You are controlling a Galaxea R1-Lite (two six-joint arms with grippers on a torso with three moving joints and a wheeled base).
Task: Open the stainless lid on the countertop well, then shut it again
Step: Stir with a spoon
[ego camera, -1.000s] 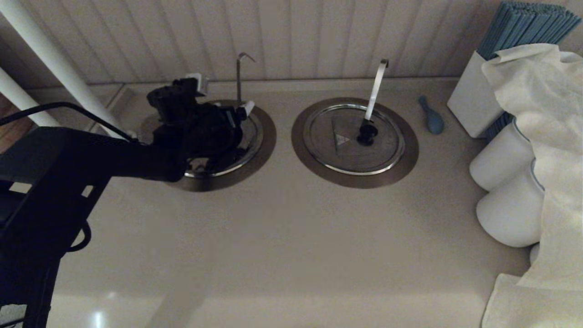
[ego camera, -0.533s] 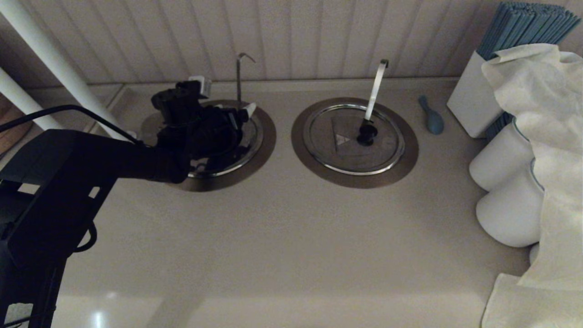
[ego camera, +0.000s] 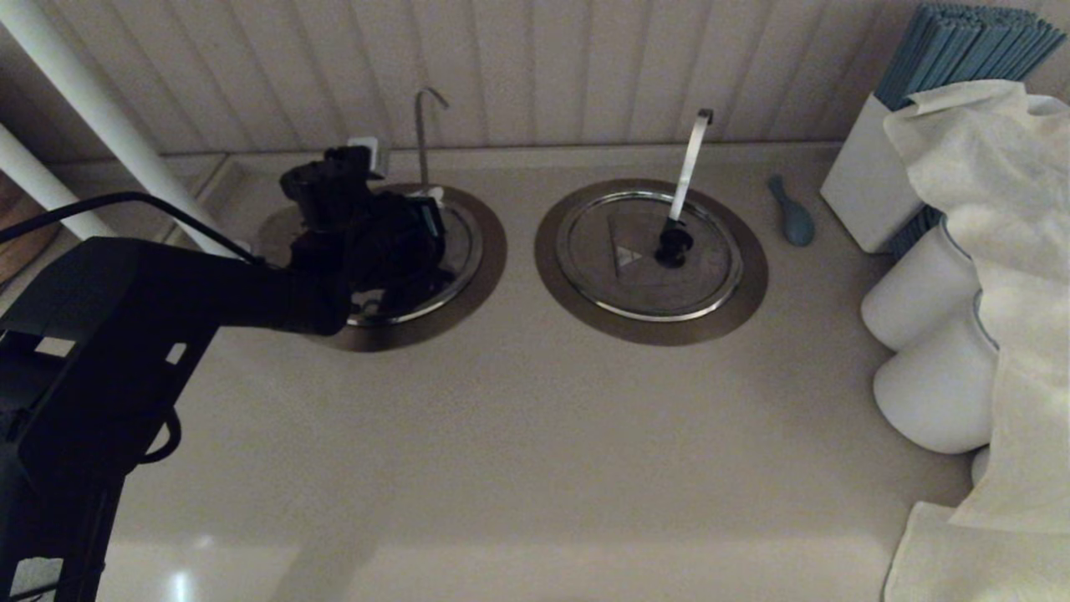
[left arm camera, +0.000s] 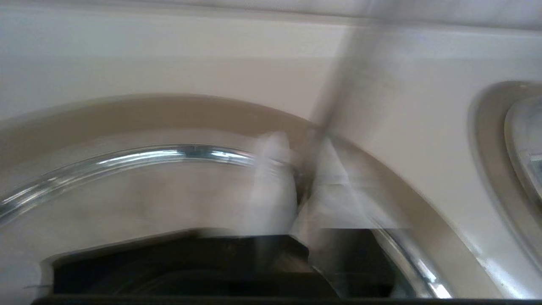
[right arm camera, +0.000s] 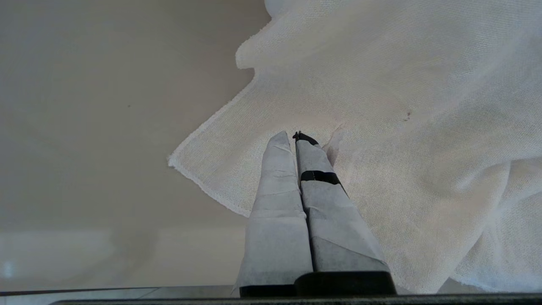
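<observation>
A pale surface [ego camera: 518, 435] runs back to a ribbed wall, with two ringed wells sunk in it side by side. Nearest, low and out of the head view, the right tool [right arm camera: 296, 140] is parked over a white cloth [right arm camera: 402, 127], its wrapped fingers pressed together on nothing.

Further back on the robot's left, the left tool [ego camera: 430, 205] sits over the lid [ego camera: 456, 251] of the left well [ego camera: 485, 276], whose brownish flange shows around the arm. In the wrist view its pale fingers [left arm camera: 271, 178] appear to straddle the slim handle [ego camera: 422, 138] at the lid's rim [left arm camera: 169, 152]; through the blur I cannot tell whether they are clamped on it or merely around it.

What has changed: half a second ago the hooked handle stood further right, and the tool's white tip with it. Both have now shifted left together, which suggests the tool is carrying or pushing the handle sideways. The lid itself looks seated as before, so the opening is judged only begun; the knob is hidden under the arm.

Beyond to the right, the twin lid [ego camera: 648, 255] lies untouched with its broad pale handle [ego camera: 690, 163].
</observation>
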